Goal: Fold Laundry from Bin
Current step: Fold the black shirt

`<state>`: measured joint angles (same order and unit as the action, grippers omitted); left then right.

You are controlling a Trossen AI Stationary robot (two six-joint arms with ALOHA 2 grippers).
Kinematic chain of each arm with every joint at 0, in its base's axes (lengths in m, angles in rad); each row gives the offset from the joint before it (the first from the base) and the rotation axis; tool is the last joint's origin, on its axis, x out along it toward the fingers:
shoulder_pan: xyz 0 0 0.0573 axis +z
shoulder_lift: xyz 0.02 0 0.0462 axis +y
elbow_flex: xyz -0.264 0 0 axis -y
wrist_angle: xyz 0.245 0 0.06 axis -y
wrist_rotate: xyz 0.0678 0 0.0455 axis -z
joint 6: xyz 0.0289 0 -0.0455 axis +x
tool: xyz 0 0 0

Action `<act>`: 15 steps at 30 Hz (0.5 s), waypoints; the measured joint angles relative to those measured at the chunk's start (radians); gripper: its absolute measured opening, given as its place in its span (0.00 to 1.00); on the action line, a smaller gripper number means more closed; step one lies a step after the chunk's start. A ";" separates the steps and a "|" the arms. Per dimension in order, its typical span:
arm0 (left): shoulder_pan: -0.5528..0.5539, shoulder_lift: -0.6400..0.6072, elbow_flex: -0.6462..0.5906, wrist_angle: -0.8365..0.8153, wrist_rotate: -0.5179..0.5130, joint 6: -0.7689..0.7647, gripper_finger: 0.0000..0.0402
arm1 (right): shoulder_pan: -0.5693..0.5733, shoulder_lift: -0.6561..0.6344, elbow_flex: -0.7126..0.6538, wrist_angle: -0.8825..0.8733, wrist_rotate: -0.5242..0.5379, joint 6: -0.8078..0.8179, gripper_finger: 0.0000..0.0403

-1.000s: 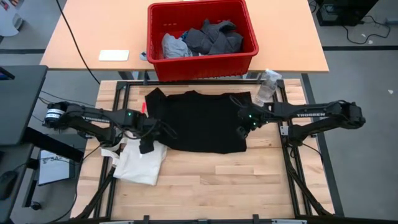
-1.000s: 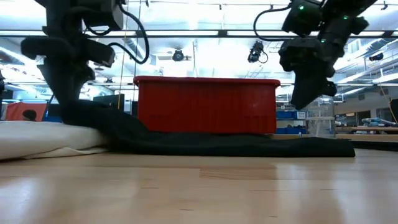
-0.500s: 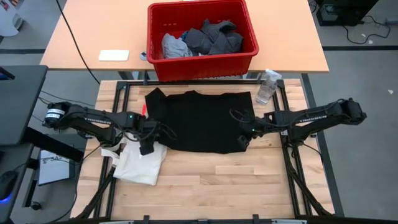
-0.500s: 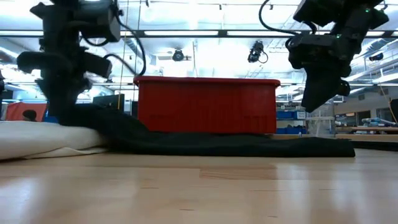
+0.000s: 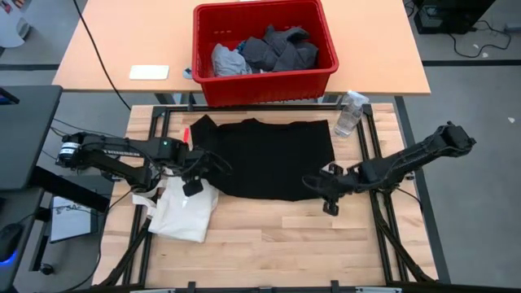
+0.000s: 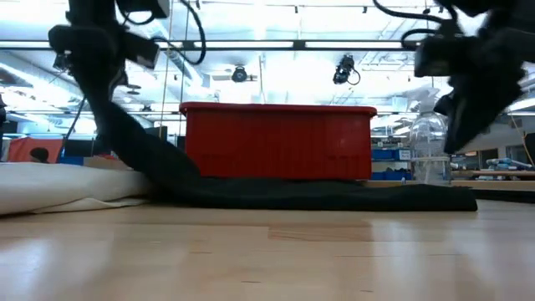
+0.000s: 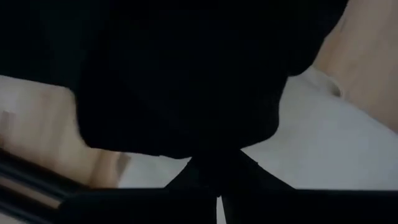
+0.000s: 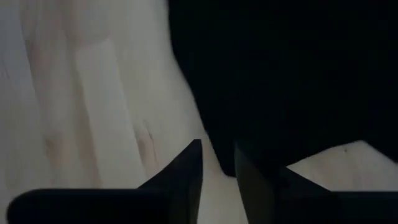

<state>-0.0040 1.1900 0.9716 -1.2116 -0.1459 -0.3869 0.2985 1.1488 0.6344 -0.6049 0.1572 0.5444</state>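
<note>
on wooden counter [image 5: 269, 232], left claw [image 5: 194, 167] pinches flat black cotton t-shirt [image 5: 269, 159] by sleeve end; right claw [image 5: 324, 185] narrowly parted beside opposite corner.

This is a robotics lab. Long ceiling strip lights [image 6: 276, 45] and far shelving [image 6: 497, 163] fill the room. The wooden desk [image 5: 269, 236] sits in a black metal frame [image 5: 383, 213] on grey floor.

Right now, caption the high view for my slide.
Left fingers pinch flat black cotton T-shirt; right fingers at its corner; red slotted plastic bin behind.
</note>
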 joint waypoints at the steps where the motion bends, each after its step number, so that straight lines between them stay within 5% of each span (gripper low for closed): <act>1: 0.000 0.000 0.016 -0.010 -0.007 0.005 0.01 | 0.020 0.011 -0.016 0.023 0.017 -0.024 0.30; 9: 0.000 0.000 0.042 -0.034 -0.017 0.011 0.00 | 0.058 0.141 -0.141 0.222 0.126 -0.043 0.57; 12: 0.000 0.000 0.042 -0.052 -0.017 0.010 0.00 | 0.045 0.204 -0.145 0.227 0.204 -0.054 0.57; 15: 0.000 0.000 0.043 -0.076 -0.017 0.014 0.00 | 0.019 0.256 -0.140 0.265 0.180 -0.106 0.47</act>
<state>-0.0040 1.1896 1.0142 -1.2877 -0.1629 -0.3731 0.3177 1.4044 0.4946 -0.3394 0.3370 0.4386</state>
